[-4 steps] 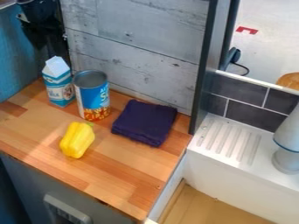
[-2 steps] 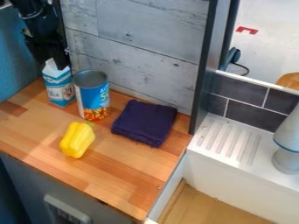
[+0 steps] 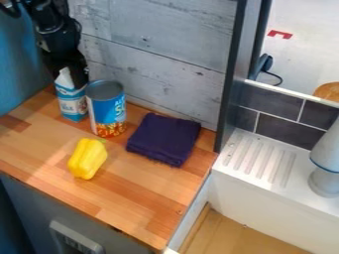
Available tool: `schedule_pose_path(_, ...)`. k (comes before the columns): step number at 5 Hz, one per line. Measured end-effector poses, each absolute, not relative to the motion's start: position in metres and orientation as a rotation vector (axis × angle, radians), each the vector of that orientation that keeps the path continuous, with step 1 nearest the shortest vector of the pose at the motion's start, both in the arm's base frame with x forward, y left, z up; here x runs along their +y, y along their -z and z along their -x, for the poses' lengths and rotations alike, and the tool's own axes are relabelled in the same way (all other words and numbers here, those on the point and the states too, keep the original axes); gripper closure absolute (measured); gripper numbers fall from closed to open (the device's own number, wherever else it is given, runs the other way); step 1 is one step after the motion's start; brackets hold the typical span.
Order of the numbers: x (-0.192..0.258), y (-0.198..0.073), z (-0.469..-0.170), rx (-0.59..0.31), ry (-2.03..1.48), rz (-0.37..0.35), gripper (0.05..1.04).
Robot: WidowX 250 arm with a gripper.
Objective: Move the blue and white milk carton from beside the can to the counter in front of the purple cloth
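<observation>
Evidently, the black arm enters at the upper left and slants down in front of the blue wall and the grey plank panel (image 3: 152, 59). Its gripper (image 3: 69, 79) is pointed downward at the top of the blue-and-white carton (image 3: 73, 107). It is not pressed together, but whether it is just spread or pinching the carton cannot be told. The carton stands near the back left corner of the wooden counter (image 3: 142, 196), its pale top partly hidden by the gripper.

The can (image 3: 106, 110) stands upright immediately beside the carton, on the picture's right, and crowds that side; contact between the two cannot be confirmed. The plank panel bounds the counter at the back. A folded dark purple cloth (image 3: 163, 139) lies to the right of the can. A yellow pepper (image 3: 87, 158) lies nearer the camera, in front of the can. Farther right, beyond the dark upright post (image 3: 232, 79), is a white ridged ledge (image 3: 260, 156).

Labelling: the carton bears a blue-and-white printed label; the can bears white lettering on blue above an orange, patterned band.
</observation>
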State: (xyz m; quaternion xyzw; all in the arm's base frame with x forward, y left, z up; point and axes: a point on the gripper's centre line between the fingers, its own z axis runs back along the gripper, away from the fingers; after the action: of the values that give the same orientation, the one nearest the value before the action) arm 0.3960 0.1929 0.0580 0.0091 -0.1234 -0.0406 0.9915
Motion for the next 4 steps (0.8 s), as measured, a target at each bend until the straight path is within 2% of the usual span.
schedule_pose_path(1, 0.194, -0.053, -0.397, -0.244, 0.091, -0.024, 0.119)
schedule_pose_path(2, 0.193, -0.051, -0.398, -0.242, 0.082, -0.023, 0.254)
schedule_pose_path(4, 0.18, -0.05, -0.409, -0.273, 0.054, -0.041, 0.254)
